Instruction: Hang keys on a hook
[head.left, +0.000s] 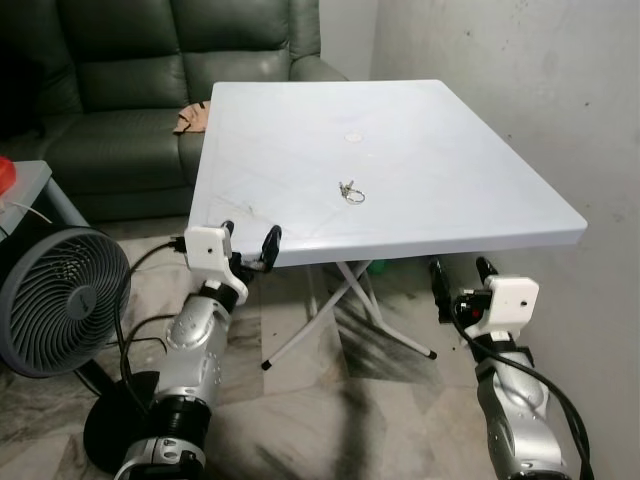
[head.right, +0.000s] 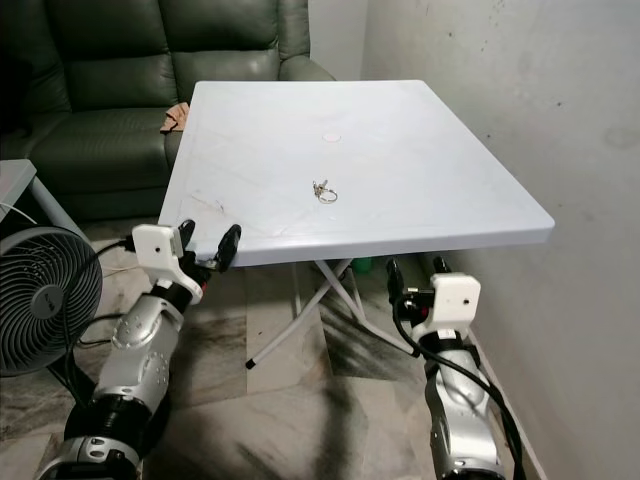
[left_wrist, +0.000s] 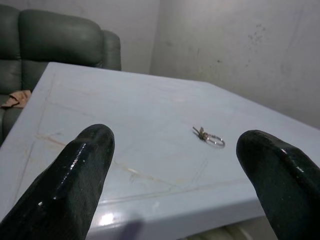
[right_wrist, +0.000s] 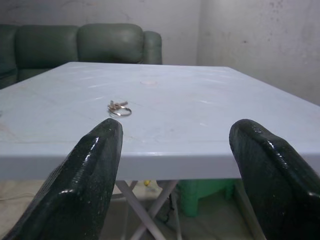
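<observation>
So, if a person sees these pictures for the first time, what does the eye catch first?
Probably the small keys on a ring, lying alone near the middle of the white folding table. Next, the two open grippers: the left gripper at the table's near edge, the right gripper about as high, just in front of that edge. A dark green sofa stands behind the table, a round fan on the floor at left.

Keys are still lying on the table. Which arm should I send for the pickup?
Probably left. The left gripper is open at the table's near edge, a little above the top, and the keys lie just ahead. The right gripper, also open, sits about as high, just in front of the table.
</observation>
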